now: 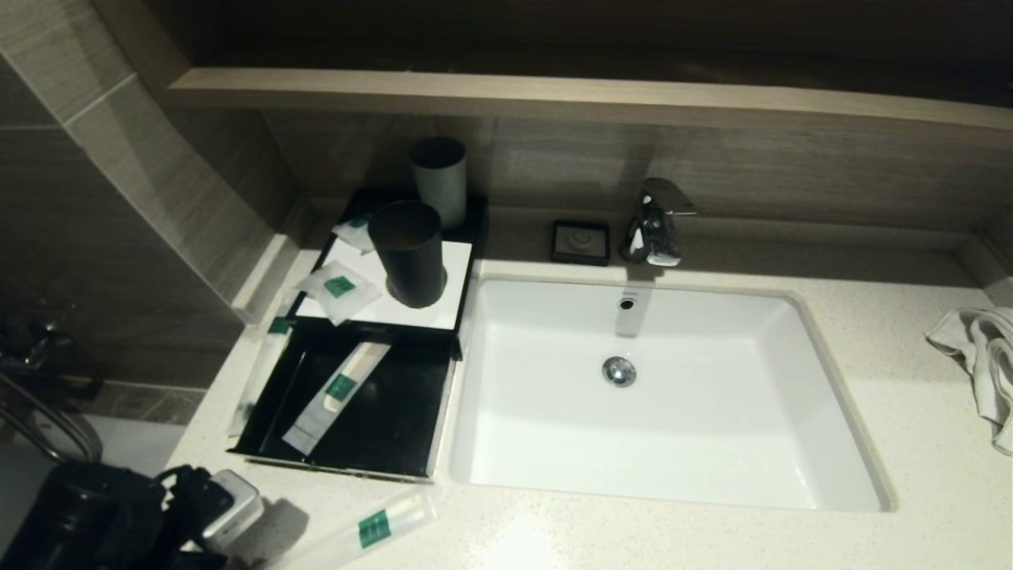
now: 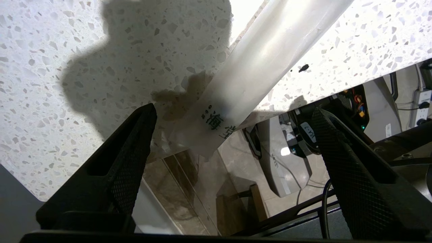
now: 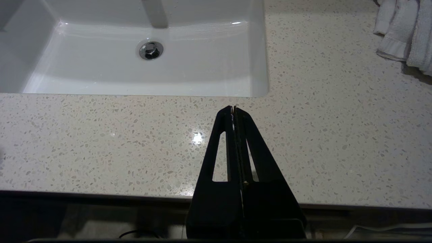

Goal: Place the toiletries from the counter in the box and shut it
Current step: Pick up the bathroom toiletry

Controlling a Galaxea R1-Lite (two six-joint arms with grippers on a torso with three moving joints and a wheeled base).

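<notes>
Sachet [image 2: 256, 71] overhangs the counter [image 2: 67, 67] edge — your left gripper [image 2: 233, 125] gapes wide around its tip, likely for easy pinching; right gripper [image 3: 233, 111] clenched.

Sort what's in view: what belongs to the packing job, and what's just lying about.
Job: drawer sachet; counter-edge sachet; two small sachets on the box; open left gripper.
Lying about: cups, soap dish, tap, towel, sink.

Hotel-style bathroom vanity: speckled stone counter [image 1: 712, 538] with inset white sink [image 1: 712, 443] and chrome tap [image 1: 654, 226]; black amenity box [image 1: 372, 396] holding labelled sachets [image 1: 339, 289], two cups [image 1: 411, 252], soap dish [image 1: 581, 241], crumpled white towel [image 1: 981, 356], wood-look ledge [image 1: 586, 95] along tiled wall.
</notes>
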